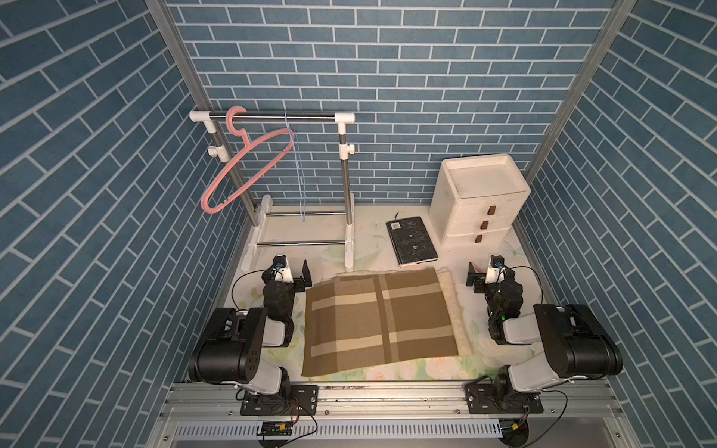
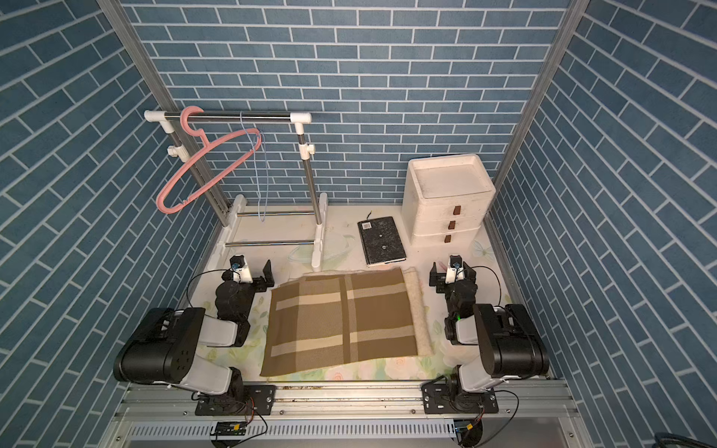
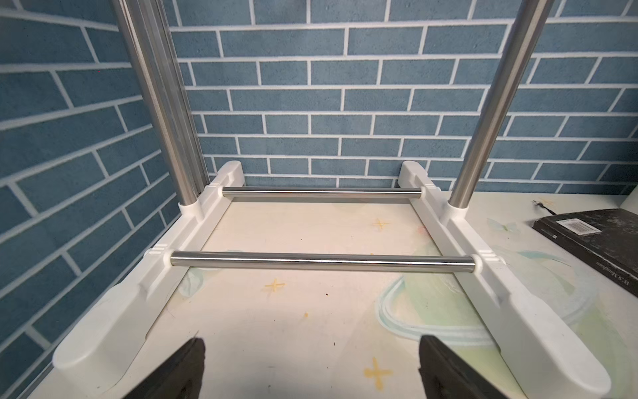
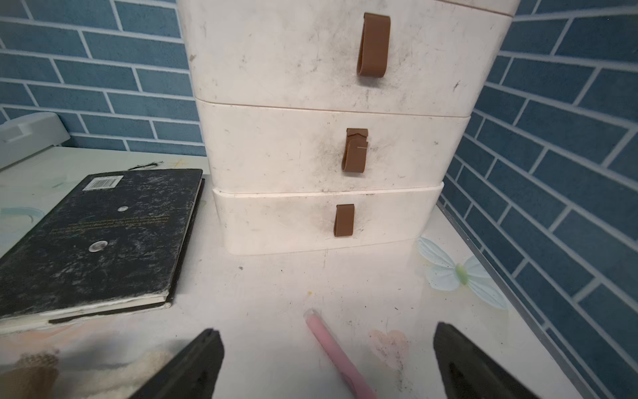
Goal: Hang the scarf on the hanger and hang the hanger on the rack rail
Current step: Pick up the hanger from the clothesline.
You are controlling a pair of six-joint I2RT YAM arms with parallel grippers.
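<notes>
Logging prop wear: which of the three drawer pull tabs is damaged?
The middle drawer's tab: it is cracked and split at its top. The top tab and bottom tab are whole, smooth loops.

Scarf (image 1: pixel 380 322) on table (image 1: pixel 446 366), before rack (image 1: pixel 344 186) (hanger (image 1: pixel 212 210) on it).

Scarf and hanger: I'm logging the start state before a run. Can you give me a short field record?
scarf: folded flat on the table, untouched
hanger: pink, empty, hooked on the rack rail
left gripper: open, empty
right gripper: open, empty
task status: not begun
</notes>
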